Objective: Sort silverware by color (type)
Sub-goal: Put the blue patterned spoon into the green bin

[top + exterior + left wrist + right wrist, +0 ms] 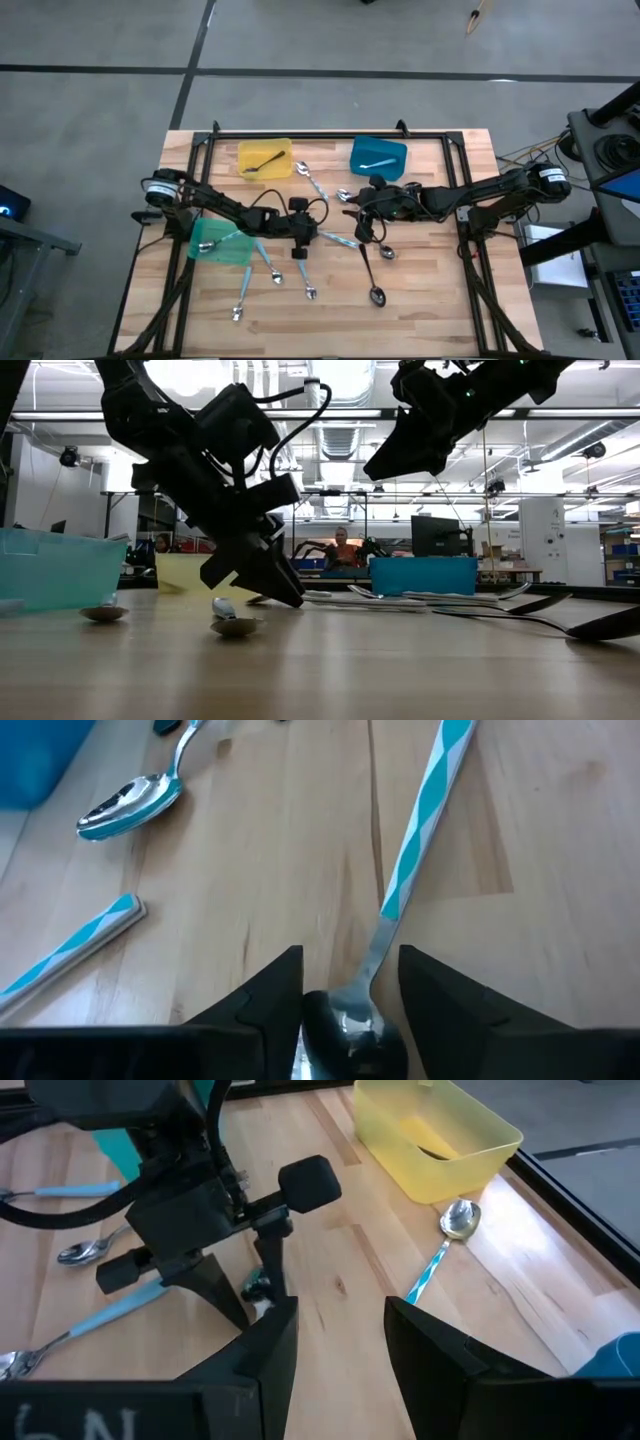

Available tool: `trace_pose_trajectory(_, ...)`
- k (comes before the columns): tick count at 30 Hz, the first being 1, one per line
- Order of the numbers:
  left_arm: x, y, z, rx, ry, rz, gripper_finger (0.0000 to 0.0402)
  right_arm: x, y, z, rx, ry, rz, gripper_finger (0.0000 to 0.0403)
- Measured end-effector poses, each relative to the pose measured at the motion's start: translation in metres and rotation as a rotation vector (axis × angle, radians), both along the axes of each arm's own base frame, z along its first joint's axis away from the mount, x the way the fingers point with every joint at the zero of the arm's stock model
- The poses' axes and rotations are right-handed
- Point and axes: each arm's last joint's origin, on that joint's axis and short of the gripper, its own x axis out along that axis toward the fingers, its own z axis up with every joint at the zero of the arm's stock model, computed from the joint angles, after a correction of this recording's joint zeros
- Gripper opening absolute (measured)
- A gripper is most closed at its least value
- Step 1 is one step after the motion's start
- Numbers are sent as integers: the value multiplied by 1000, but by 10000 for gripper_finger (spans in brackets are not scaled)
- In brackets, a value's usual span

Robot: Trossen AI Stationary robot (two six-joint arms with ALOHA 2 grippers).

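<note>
My left gripper (298, 250) is low over the middle of the table, tipped down and open. Its fingers (285, 990) stand on either side of the bowl (350, 1030) of a spoon with a blue-and-white striped handle (425, 815). That spoon (337, 239) lies flat on the wood. My right gripper (353, 203) hangs higher, just in front of the blue bin (378, 156), open with nothing between its fingers (270, 1345). More silverware lies scattered on the table: a striped spoon (311, 181), a dark spoon (371, 277) and several light-handled spoons (272, 267). My left gripper has one finger on each side of the striped spoon's bowl (350, 1030), coming at it slanting down from the table's left side. The spoon lies flat on the table. I cannot tell whether either finger touches the bowl.
A yellow bin (264, 158) at the far edge holds a dark spoon (262, 163). The blue bin holds a light blue utensil (376, 163). A green bin (222, 243) sits under the left arm. A black frame (330, 133) borders the table. People sit in the room beyond.
</note>
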Motion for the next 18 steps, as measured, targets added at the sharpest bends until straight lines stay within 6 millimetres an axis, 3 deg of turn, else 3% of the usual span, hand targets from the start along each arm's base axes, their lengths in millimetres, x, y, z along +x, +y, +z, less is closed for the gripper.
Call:
trace_pose_trajectory(13, -3, 2, -2, 7, 30, 22, 16, 0, 0, 0, 7, -2, -4, 141)
trace_pose_trajectory(18, -5, 2, 5, -32, 26, 5, 11, 0, 0, 1, 8, -9, -4, 141)
